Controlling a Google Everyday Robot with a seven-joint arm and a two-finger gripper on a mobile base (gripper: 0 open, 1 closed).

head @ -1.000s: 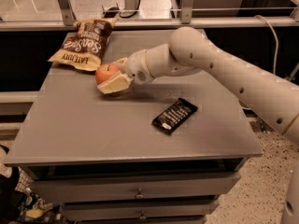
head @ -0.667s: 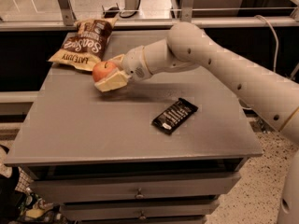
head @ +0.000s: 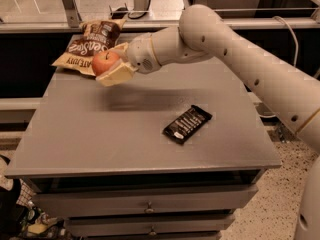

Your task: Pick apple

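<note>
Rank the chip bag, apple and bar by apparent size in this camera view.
1. chip bag
2. bar, nearer the camera, so unsure
3. apple, in the gripper over the table's far left

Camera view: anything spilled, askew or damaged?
Nothing stands out. The gripper has its fingers shut on the apple, clear of the table, in front of the chip bag. The bag lies flat at the back-left corner; the dark snack bar lies diagonally, intact.

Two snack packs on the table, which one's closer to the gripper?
The tan chip bag at the back left, just behind the gripper holding the apple. The black bar lies apart, toward the front right.
</note>
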